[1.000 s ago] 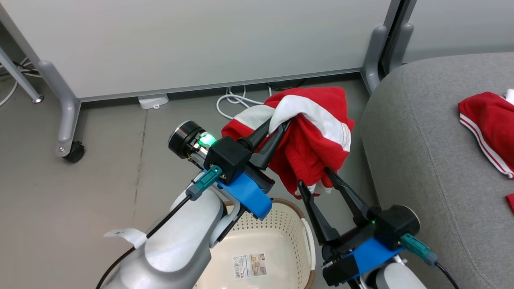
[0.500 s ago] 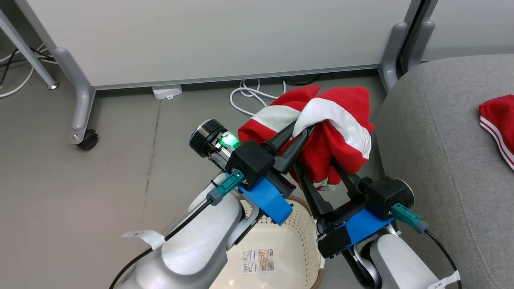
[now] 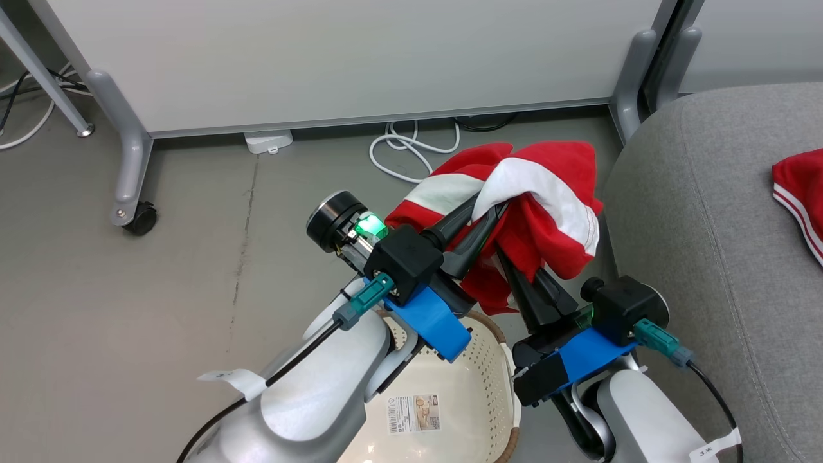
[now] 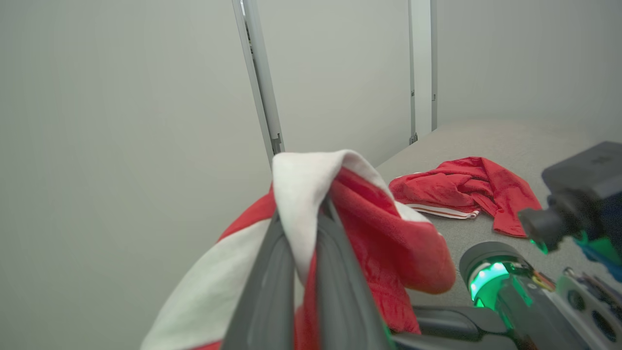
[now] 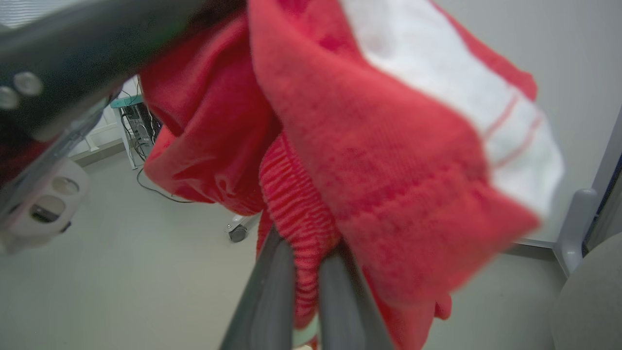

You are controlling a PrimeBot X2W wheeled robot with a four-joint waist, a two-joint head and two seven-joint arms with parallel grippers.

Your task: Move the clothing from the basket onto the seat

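**Above the basket: one garment clamped by both grippers**

1. Garment position. In the head view the garment (image 3: 546, 193) hangs off the floor (image 3: 161, 308), at 12 o'clock from the basket (image 3: 479, 386) and at 9 o'clock from the seat (image 3: 694, 244). Its lowest red fold shows just above the basket's brown rim. Whether cloth and seat edge touch cannot be told.

2. Left gripper (image 3: 490, 207). Jaws are pressed together on the garment's white trim, at its top. In the left wrist view the trim (image 4: 301, 184) drapes over both fingertips of the left gripper (image 4: 305, 218), and red cloth falls away to either side.

3. Right gripper (image 3: 505, 252). Jaws are pressed together on the lower red part of the garment, at 5 o'clock from the left gripper. In the right wrist view a ribbed red band (image 5: 296, 214) runs down between the two fingers of the right gripper (image 5: 303, 250).

4. Basket. It stands on the floor at 6 o'clock in the head view, partly behind both forearms. A label (image 3: 413, 415) shows on its bottom.

5. Second garment (image 3: 797, 186). It lies on the seat at 3 o'clock in the head view, cut by the edge. In the left wrist view the second garment (image 4: 461, 187) rests crumpled on the grey cushion, at 2 o'clock from the held one.

6. Surroundings. A white cable (image 3: 402, 151) coils on the floor at 11 o'clock from the garment, below a partition (image 3: 353, 58).
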